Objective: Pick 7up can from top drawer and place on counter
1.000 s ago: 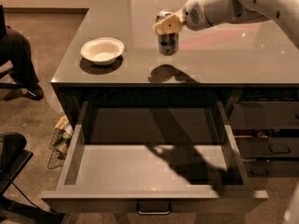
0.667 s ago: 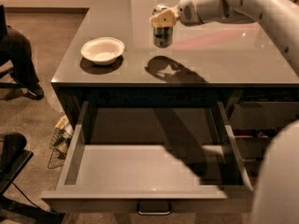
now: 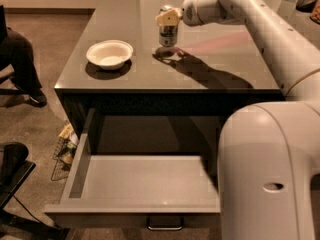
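Grey-green and glossy, the counter (image 3: 225,59) fills the upper half of the camera view, its dark front edge running straight across above the open top drawer (image 3: 145,184). The 7up can (image 3: 168,34) is held upright at the far-middle part of the counter, well back from the front edge and from both side edges, but whether its base bears on the surface cannot be told. The gripper (image 3: 168,18) sits at the can's upper rim, its pale fingers pinching the can near the top, with the arm (image 3: 260,29) reaching in from the right. A white bowl (image 3: 110,54) rests to the left of the can, apart from it, nearer the left edge. Bare counter surface lies to the right of and in front of the can. The drawer is pulled fully out, floor bare, low sides visible, handle (image 3: 165,223) at the front. The robot's large pale link (image 3: 270,174) covers the drawer's right portion.
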